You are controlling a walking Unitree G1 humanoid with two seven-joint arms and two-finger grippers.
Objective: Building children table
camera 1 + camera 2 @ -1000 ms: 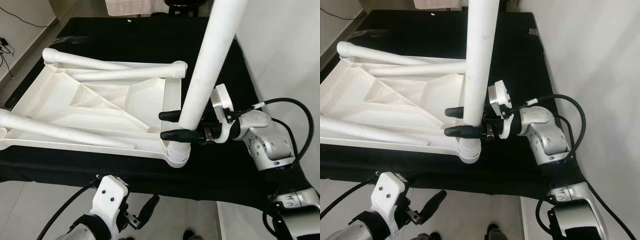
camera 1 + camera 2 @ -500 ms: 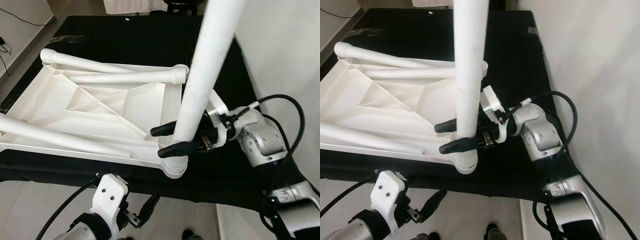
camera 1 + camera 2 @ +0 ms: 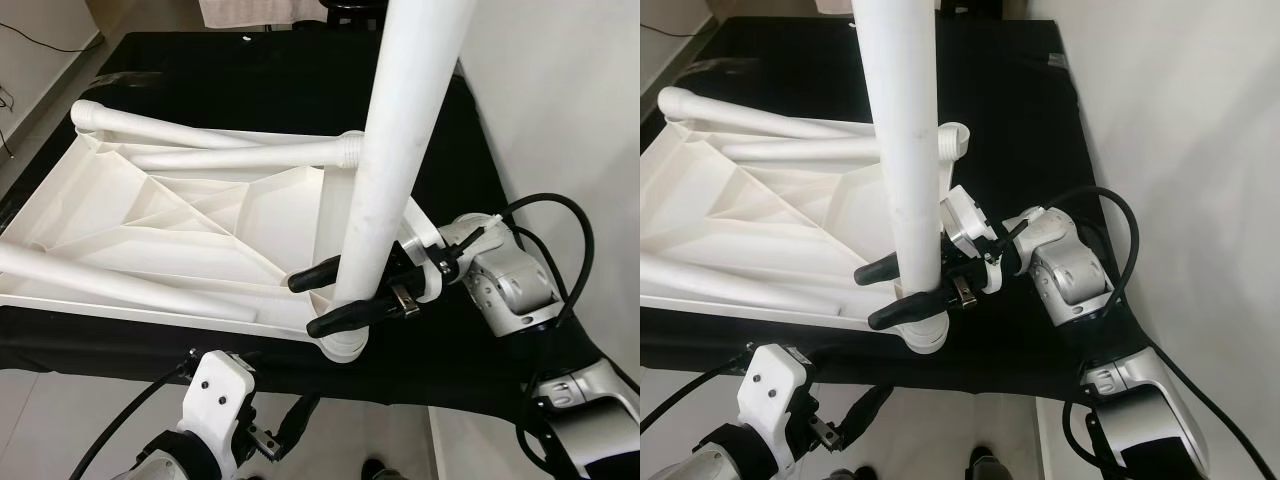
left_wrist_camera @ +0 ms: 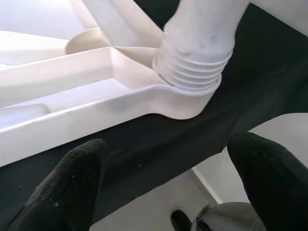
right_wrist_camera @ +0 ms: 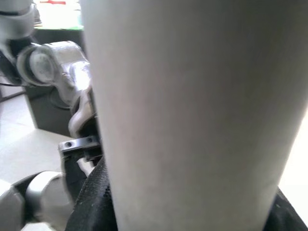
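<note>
Tilting further left since a second ago, the white leg [image 3: 400,150] stands in my right gripper [image 3: 335,298], fingers clamped around it. My left gripper [image 4: 168,183] hangs near the tabletop [image 3: 150,215] corner, fingers apart.

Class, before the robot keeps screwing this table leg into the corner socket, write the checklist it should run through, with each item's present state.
1. Right gripper clamped around the upright table leg: ok.
2. Leg's threaded end in the corner socket: ok.
3. Threads fully seated: not ok, ribs still exposed.
4. Tabletop lying upside down on the black cloth: ok.
5. Left gripper open, clear of the leg: ok.
6. Leg exactly square to the tabletop: cannot tell.
</note>
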